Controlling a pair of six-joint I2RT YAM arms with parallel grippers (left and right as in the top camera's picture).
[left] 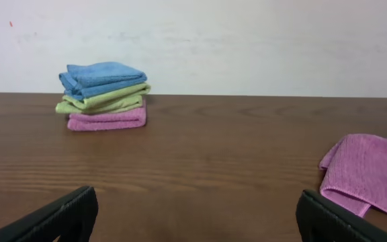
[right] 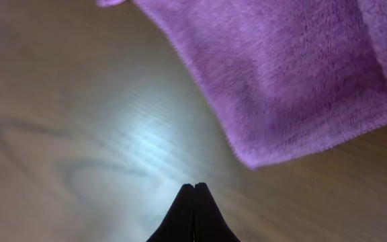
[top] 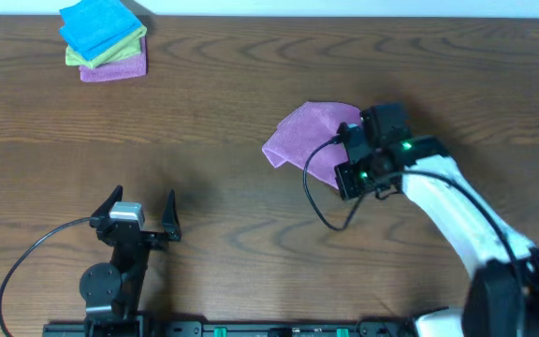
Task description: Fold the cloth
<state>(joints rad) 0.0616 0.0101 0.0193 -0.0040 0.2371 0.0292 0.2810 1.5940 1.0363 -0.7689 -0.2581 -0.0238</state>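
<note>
The lilac-purple cloth (top: 307, 140) lies crumpled and partly doubled over right of the table's middle. It also shows at the right edge of the left wrist view as the cloth (left: 368, 168). My right gripper (top: 349, 140) hangs over the cloth's right side, pointing down. In the right wrist view the right gripper (right: 193, 185) is shut with nothing between its fingers, its tips over bare wood just short of a corner of the cloth (right: 294, 81). My left gripper (top: 141, 201) rests near the front left, open and empty, and the left gripper (left: 197, 222) is well apart from the cloth.
A stack of folded cloths (top: 106, 42), blue on yellow-green on purple, sits at the far left corner, seen also as the stack (left: 106, 94). A black cable (top: 321, 201) loops from the right arm above the wooden table (top: 213, 140).
</note>
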